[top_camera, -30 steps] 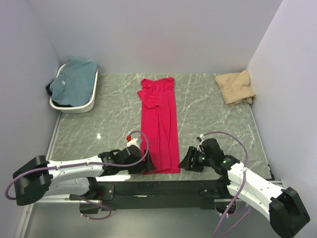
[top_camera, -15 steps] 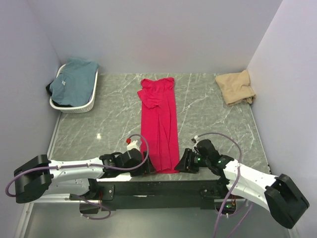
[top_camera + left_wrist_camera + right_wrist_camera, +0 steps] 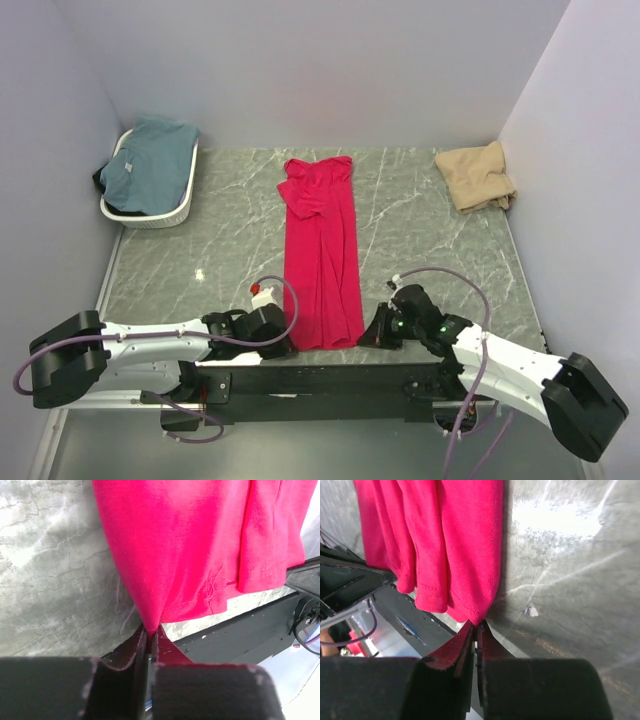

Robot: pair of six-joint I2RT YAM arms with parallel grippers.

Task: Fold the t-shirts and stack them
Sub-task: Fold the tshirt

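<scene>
Top external view: the red shirt (image 3: 322, 255) lies as a long narrow strip on the table (image 3: 420, 230), running from between the two grippers away to the far side. The left gripper (image 3: 283, 335) sits at the strip's near left corner, and the right gripper (image 3: 374, 333) at its near right corner.

Left wrist view: the jaws are closed to a thin slit and pinch a corner of the red hem, which rises in a peak from their tips. The rest of the cloth spreads ahead of the jaws and to their right.

Right wrist view: the jaws are likewise closed tight on a hem corner, with folded layers of cloth ahead and to their left and bare table to their right.

The beige shirt (image 3: 478, 177) lies folded well beyond the right jaws, at the far right corner. The teal shirt (image 3: 148, 165) lies well beyond the left jaws, heaped in the basket (image 3: 150, 218) at the far left.
</scene>
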